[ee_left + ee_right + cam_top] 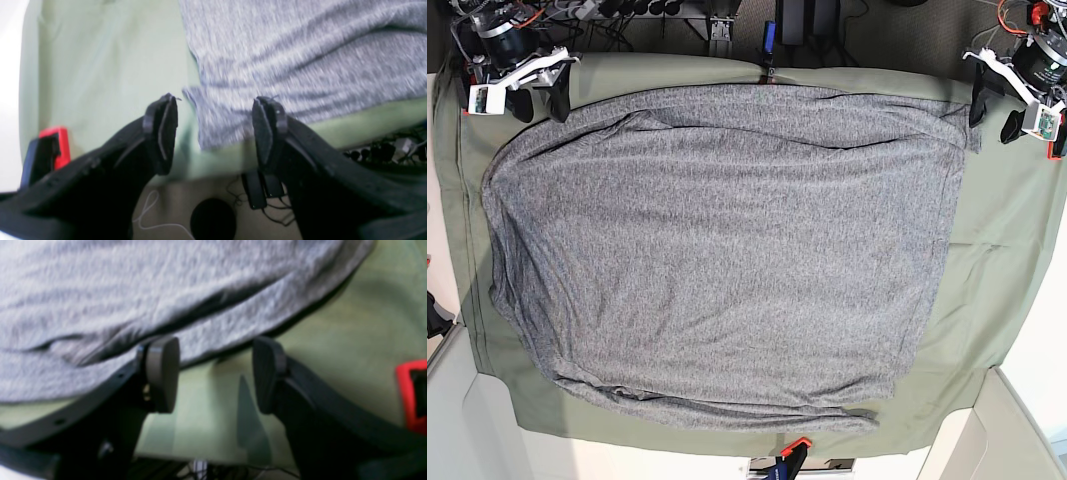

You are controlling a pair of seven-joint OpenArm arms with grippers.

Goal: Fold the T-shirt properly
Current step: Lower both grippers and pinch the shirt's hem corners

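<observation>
My left fingers (213,133) are spread wide with nothing between them, a corner of the heather-grey T-shirt (300,60) lying just past the pads. My right fingers (215,373) are spread too, empty, at the shirt's hemmed edge. The T-shirt lies broad and fairly flat on the olive-green cloth (997,260) over the worktop, both hands at its far corners. I judge a fold has just been laid; next I need fresh grips on an edge to fold again
</observation>
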